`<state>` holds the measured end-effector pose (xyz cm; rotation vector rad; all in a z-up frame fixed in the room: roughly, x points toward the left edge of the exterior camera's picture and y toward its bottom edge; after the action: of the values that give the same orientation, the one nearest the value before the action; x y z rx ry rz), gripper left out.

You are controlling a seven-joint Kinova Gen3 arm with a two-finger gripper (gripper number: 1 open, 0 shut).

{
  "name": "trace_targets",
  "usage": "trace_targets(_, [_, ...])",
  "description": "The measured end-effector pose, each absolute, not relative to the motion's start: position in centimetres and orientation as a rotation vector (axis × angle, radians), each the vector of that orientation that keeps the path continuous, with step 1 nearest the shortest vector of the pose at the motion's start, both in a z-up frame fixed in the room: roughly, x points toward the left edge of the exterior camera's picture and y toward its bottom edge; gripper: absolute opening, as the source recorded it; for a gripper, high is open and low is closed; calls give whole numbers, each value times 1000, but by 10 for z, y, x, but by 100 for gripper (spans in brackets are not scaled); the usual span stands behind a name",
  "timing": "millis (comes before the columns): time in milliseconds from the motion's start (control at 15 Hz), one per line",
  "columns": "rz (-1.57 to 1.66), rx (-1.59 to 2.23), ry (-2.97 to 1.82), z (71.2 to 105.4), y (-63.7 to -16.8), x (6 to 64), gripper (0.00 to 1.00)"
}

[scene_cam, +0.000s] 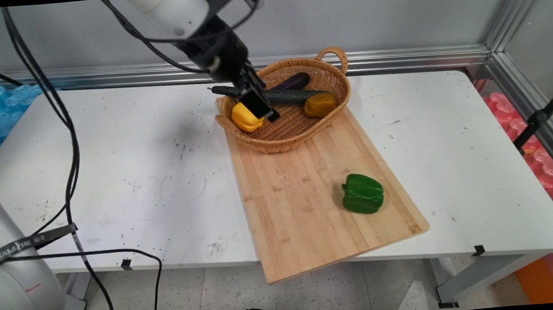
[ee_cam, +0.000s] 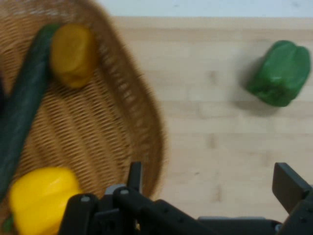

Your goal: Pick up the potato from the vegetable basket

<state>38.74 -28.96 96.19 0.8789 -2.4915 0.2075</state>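
looks down from above the near side of the white table (scene_cam: 112, 176) toward the back wall, while riding close on the hand and facing down along the fingers, sharing the wicker basket (scene_cam: 322, 76) (ee_cam: 117, 137), cutting board (scene_cam: 309, 206) (ee_cam: 205, 122) and green pepper (scene_cam: 362, 193) (ee_cam: 281, 73).

basket (scene_cam: 303, 124) on board's (scene_cam: 309, 211) far end | pepper (scene_cam: 362, 193) near, right

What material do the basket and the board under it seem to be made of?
The basket looks like woven wicker, matte tan: the weave strands are visible. The board looks like bamboo or light wood, smooth: parallel strips with darker node marks. Both are judged by look only.
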Motion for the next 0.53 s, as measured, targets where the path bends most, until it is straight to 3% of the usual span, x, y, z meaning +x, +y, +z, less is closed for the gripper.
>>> trace_targets(533, [281,1007,-2455,971,-306,422,100])
